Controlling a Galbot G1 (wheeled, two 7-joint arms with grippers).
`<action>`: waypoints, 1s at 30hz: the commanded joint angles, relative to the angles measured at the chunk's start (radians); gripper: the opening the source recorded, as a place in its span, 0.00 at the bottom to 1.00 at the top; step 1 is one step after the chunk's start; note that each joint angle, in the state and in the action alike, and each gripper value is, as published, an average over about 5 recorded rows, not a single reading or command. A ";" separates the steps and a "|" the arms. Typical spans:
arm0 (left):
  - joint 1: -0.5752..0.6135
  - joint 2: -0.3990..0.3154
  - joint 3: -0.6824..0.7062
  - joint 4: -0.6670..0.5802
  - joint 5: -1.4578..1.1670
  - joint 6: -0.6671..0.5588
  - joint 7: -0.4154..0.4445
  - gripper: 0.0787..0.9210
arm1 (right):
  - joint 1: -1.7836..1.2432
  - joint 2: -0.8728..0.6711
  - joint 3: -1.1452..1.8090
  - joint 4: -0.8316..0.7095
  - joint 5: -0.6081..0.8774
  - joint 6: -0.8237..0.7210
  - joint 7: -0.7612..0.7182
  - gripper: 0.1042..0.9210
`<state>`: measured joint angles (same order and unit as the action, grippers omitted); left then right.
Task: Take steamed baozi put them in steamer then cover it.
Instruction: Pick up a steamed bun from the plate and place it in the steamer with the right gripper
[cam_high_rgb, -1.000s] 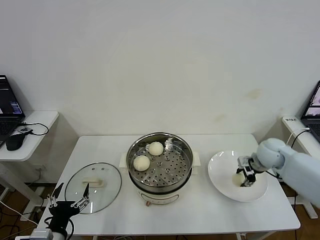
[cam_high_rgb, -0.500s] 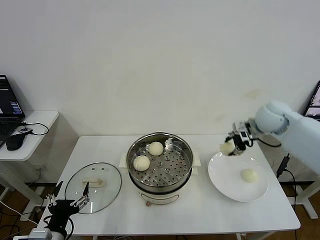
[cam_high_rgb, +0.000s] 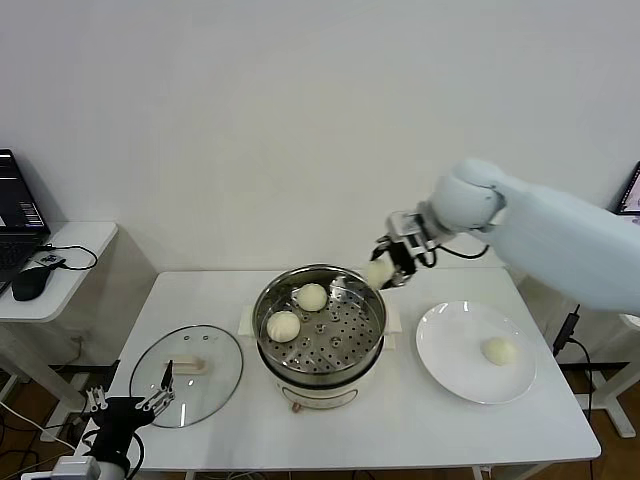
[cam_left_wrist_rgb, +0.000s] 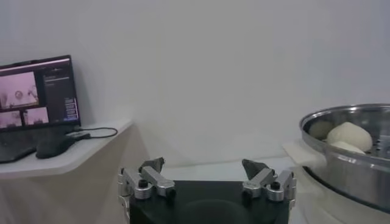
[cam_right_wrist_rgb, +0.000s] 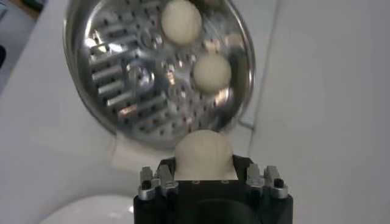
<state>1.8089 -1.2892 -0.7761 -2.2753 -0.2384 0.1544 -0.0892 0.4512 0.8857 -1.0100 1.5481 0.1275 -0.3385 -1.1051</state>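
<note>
Head view is showing, at the near left corner of the white table (cam_high_rgb: 420, 425), the left gripper (cam_high_rgb: 128, 404) hanging idle with its fingers spread wide, just in front of the round clear glass lid (cam_high_rgb: 186, 374) with its cream-white handle, which is lying flat on the table left of the pot. In the middle, the shiny stainless-steel steamer (cam_high_rgb: 320, 325) on its cream-white base is holding two smooth cream-white steamed buns (cam_high_rgb: 298, 311) on the left side of its perforated tray. Above the steamer's far right rim, the right gripper (cam_high_rgb: 385, 268) is pinching a third bun (cam_high_rgb: 378, 272) between its fingers; the right wrist view is showing that bun (cam_right_wrist_rgb: 203, 153) gripped over the steamer's edge, with the tray's open holes below. On the right, the flat white plate (cam_high_rgb: 445, 345) is holding one last bun (cam_high_rgb: 498, 351). A second ago the right gripper was down on the plate closing on this bun; half a second ago it was lifting it above the plate's far left edge. Now it has carried the bun across to the pot, so the third placement is probably imminent, leaving one bun and the lid.
</note>
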 joint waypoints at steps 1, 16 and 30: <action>0.001 -0.003 -0.010 0.001 -0.002 0.000 0.000 0.88 | 0.014 0.199 -0.150 -0.006 0.005 0.118 0.009 0.61; -0.011 -0.021 -0.013 0.004 -0.003 0.001 0.000 0.88 | -0.014 0.255 -0.235 0.000 -0.163 0.311 0.018 0.61; -0.012 -0.032 -0.004 0.004 -0.002 -0.001 0.000 0.88 | 0.003 0.260 -0.255 0.011 -0.181 0.406 -0.008 0.62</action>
<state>1.7964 -1.3213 -0.7806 -2.2701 -0.2407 0.1539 -0.0894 0.4501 1.1286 -1.2442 1.5542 -0.0246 -0.0027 -1.1028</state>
